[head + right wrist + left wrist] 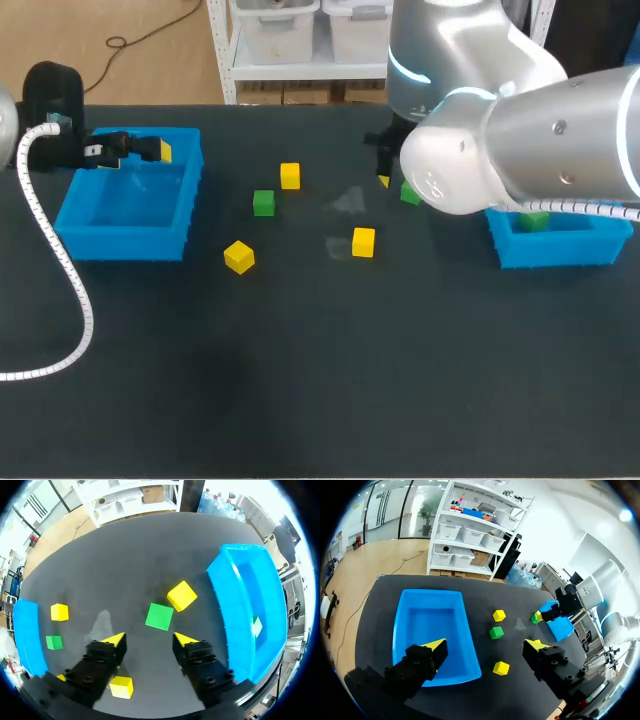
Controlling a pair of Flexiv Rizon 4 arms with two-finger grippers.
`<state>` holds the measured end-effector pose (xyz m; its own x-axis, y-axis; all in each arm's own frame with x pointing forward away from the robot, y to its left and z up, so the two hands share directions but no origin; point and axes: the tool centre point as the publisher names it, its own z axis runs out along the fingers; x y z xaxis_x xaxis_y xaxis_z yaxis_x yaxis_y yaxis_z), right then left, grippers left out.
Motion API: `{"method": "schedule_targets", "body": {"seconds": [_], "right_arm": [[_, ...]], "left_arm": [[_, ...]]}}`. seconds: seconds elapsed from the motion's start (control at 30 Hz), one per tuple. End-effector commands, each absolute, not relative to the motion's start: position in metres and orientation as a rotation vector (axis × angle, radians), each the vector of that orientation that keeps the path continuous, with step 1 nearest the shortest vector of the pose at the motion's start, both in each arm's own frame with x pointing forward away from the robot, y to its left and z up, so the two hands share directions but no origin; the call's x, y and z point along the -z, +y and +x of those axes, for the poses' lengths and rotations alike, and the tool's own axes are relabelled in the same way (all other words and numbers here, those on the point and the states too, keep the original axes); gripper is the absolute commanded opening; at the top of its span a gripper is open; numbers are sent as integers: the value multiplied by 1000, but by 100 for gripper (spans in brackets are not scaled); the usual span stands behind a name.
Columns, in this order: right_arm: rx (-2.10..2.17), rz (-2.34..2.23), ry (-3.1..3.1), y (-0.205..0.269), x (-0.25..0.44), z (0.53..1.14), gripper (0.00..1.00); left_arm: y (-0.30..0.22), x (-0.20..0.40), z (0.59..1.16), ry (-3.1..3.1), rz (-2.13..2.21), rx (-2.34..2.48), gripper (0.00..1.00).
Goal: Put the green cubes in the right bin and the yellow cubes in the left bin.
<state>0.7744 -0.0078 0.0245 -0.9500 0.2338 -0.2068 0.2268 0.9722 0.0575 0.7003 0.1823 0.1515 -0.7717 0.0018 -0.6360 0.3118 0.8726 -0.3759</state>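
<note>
My right gripper (149, 639) is open low over the table, and nothing sits between its fingers. A green cube (160, 616) lies just ahead of it, with a yellow cube (181, 595) touching its far corner. In the head view this green cube (410, 193) shows beside my right arm. The right bin (560, 245) holds one green cube (533, 220). My left gripper (485, 644) hangs open and empty above the left bin (427, 630). Out on the table lie a green cube (263, 203) and three yellow cubes (290, 176), (239, 257), (363, 242).
My right arm's big elbow (520, 130) hides part of the right bin and the table behind it. The left arm's white cable (60, 290) hangs over the table's left side. The loose cubes lie on the mat between the bins.
</note>
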Motion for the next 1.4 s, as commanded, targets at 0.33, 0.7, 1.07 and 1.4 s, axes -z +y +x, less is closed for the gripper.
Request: {"method": "schedule_targets", "body": {"seconds": [0.33,0.7,1.07,1.4], "right_arm": [[-77,337,2940,-9,-3,782,100],[-103,332,2963,-11,10,795,100],[-104,311,2973,-9,15,803,100],[-124,288,2977,-3,16,807,100]], "left_arm": [[185,-150,700,2375,231,635,100],[185,-150,700,2375,231,635,100],[185,-150,700,2375,231,635,100],[185,-150,700,2375,231,635,100]]}}
